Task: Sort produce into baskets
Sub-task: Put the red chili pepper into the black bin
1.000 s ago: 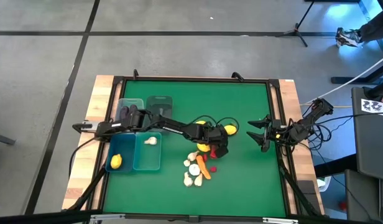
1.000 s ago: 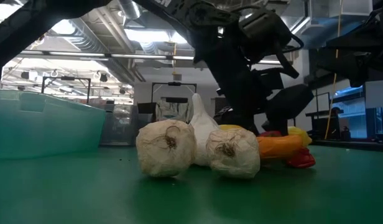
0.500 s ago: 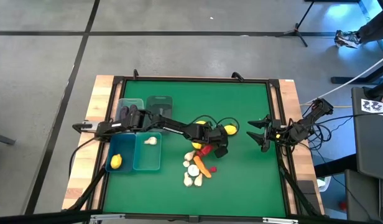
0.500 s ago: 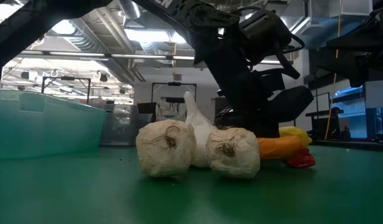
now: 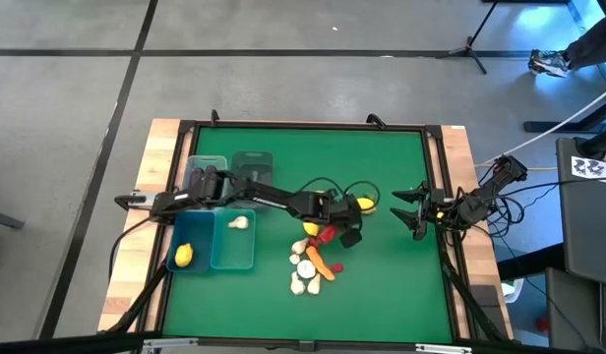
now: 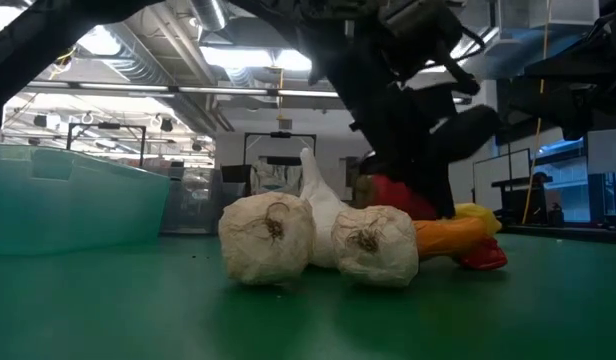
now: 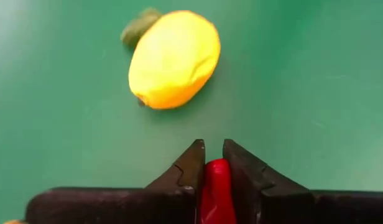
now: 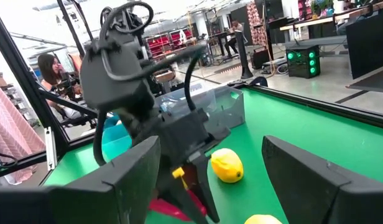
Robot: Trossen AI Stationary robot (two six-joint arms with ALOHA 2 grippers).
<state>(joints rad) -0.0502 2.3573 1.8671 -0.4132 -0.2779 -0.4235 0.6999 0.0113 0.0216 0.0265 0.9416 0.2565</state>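
My left gripper (image 5: 334,233) hangs over the middle of the green table, shut on a red pepper (image 7: 215,186). The low view shows that pepper (image 6: 400,196) raised above the table. A yellow lemon (image 7: 174,59) lies on the mat just beyond the fingers. Under and beside the gripper sits a pile of white garlic bulbs (image 6: 268,238), an orange carrot (image 6: 450,234) and a second red pepper (image 6: 484,257). The baskets (image 5: 230,251) stand at the left; one holds a lemon (image 5: 184,255), another a garlic bulb (image 5: 239,222). My right gripper (image 5: 417,211) waits open at the right edge. My left gripper pinches the red pepper's end (image 7: 215,171) between its two fingers, which slant down from the table's left side. The pepper is lifted clear of the table and sticks out below and behind the fingertips.
Two more bins (image 5: 252,164) stand at the far left, empty. The lemon (image 5: 364,205) lies between the two grippers. Wooden rails frame the mat, and bare green mat stretches along the far and near sides.
My left gripper has shut on the red pepper and risen, lifting the pepper off the table above the carrot. The garlic, the carrot and the other red pepper have stayed in place.
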